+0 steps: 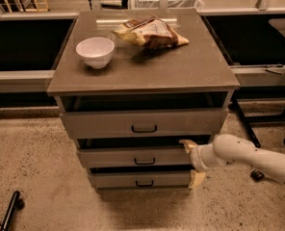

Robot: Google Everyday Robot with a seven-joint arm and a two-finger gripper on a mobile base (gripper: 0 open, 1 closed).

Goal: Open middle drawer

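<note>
Since the gripper (192, 161) sits at the right end of the middle drawer (128, 157), just right of centre in the lower half of the frame, we judge that any pull from here would be off-centre. It should therefore run straight out toward the bottom edge of the frame, so the tray does not twist in its runners. The jaws stand wide apart, one above the other. The upper fingertip (187, 143) lies at the top right corner of the drawer's front, and the lower one is by the right end of the lowest drawer (133, 179). We see nothing clamped between them. The small dark handle (144, 161) at the front's centre lies apart to the left, untouched. The middle drawer is second in the cabinet (181, 66), under the taller top drawer (99, 124). Its long axis runs left to right across the frame, and its front faces the lower edge.
</note>
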